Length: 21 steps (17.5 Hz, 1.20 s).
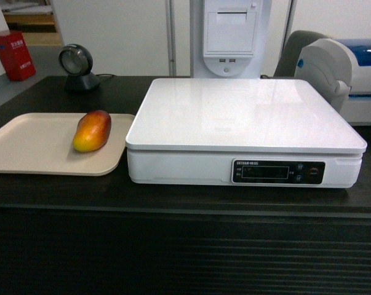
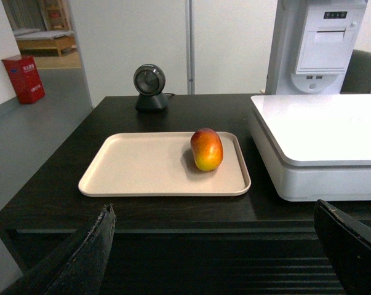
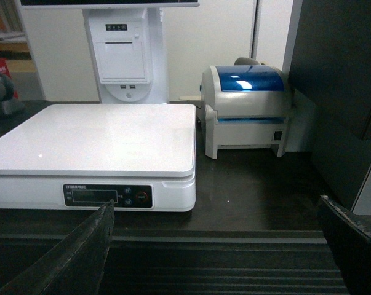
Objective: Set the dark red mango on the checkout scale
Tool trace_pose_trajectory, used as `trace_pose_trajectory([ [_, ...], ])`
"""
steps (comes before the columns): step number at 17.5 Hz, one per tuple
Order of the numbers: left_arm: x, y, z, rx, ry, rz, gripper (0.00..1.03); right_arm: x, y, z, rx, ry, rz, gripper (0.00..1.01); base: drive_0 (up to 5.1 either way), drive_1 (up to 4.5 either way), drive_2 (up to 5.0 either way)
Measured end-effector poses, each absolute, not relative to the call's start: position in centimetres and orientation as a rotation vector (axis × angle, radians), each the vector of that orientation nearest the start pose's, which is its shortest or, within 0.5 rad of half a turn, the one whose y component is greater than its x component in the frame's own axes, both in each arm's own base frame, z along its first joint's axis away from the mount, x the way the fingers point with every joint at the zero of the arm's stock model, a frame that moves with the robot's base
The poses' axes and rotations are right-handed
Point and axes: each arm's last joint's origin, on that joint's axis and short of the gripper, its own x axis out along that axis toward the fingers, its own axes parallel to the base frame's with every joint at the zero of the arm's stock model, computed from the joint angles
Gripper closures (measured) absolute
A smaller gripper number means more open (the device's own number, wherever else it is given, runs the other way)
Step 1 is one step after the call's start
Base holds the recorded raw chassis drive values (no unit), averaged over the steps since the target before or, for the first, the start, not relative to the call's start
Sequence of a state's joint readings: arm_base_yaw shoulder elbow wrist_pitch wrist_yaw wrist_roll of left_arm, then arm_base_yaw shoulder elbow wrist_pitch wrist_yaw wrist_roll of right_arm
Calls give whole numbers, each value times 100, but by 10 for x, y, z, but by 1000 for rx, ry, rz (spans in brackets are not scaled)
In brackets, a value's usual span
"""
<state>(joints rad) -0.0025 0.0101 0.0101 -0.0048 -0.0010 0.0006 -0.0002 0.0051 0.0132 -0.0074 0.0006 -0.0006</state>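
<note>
Black checkout [image 1: 50, 190]: dark red mango [image 1: 91, 131] on tray [image 1: 25, 147], long axis front-back; both claws seemingly wide.

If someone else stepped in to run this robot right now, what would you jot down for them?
Left gripper: open, empty, hanging in front of the checkout edge, facing the beige tray.
Right gripper: open, empty, facing the scale.
Dark red mango: lying on the tray's right part, left of the scale, untouched.
Scale: platform bare, nothing on it.
Done: nothing yet.
Left: pick up the mango, probably with the left gripper since it is nearer, and set it on the scale platform.
</note>
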Motion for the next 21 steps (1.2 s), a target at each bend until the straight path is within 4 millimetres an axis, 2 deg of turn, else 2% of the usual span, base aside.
trace_pose_trajectory([
  [17,98,0,166,1,3,-2,5,97,0,167,-1,-4,0,3,0,0,0],
  [18,97,0,164,2,84,56,5,97,0,167,-1,-4,0,3,0,0,0],
  [21,101,-1,167,22,175,137,5,97,0,167,0,-4,-1,3,0,0,0],
])
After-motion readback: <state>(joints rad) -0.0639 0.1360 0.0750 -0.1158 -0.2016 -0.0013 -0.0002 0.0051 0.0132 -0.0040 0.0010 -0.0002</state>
